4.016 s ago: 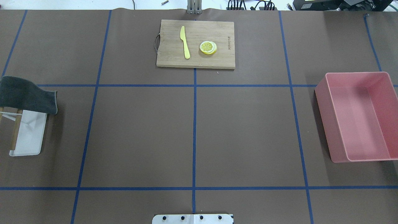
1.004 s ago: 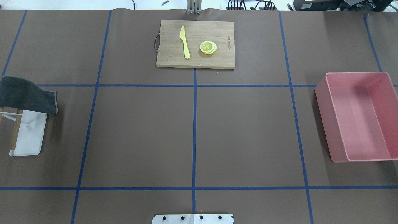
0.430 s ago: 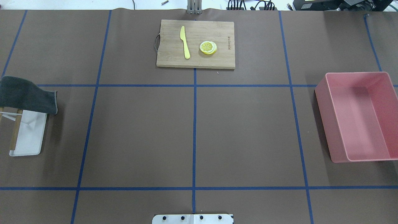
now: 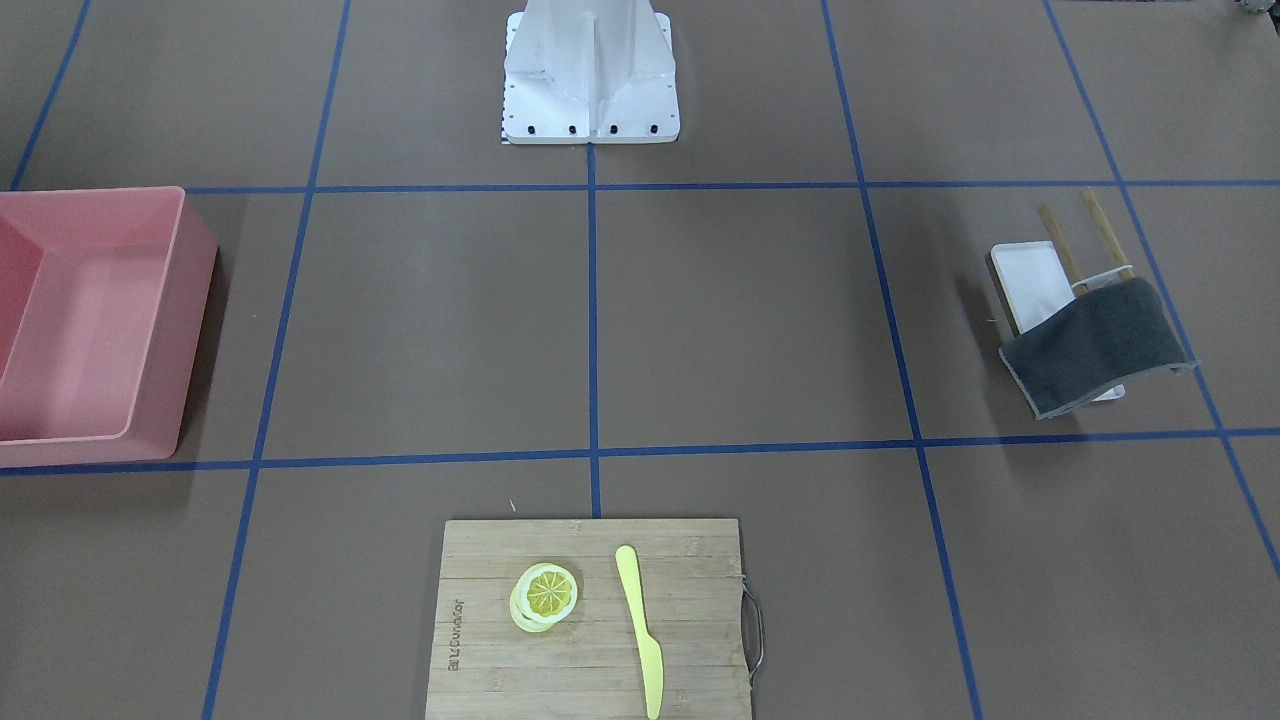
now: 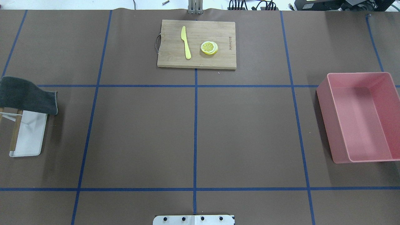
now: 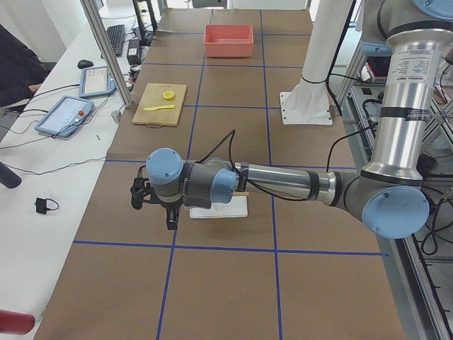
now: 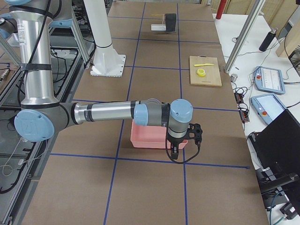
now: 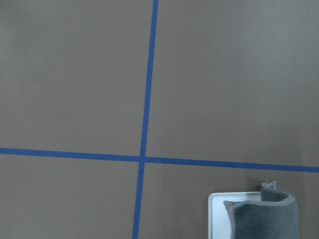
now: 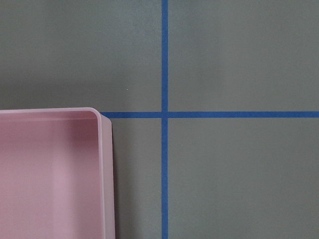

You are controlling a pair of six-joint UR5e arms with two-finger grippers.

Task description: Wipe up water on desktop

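Brown worktop (image 5: pixel 250 131) is lying flat, its long axis running left to right. Left fingers (image 6: pixel 172 219) are hanging near the gray towel (image 5: pixel 28 95) at the left edge, and right fingers (image 7: pixel 174 151) are hovering by the pink bin (image 5: pixel 359 118) at the right edge. Can't tell if either pair's wide or narrow.

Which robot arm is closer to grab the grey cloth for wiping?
Left. Its pincer hangs near the cloth; the right arm is far off by the pink bin.
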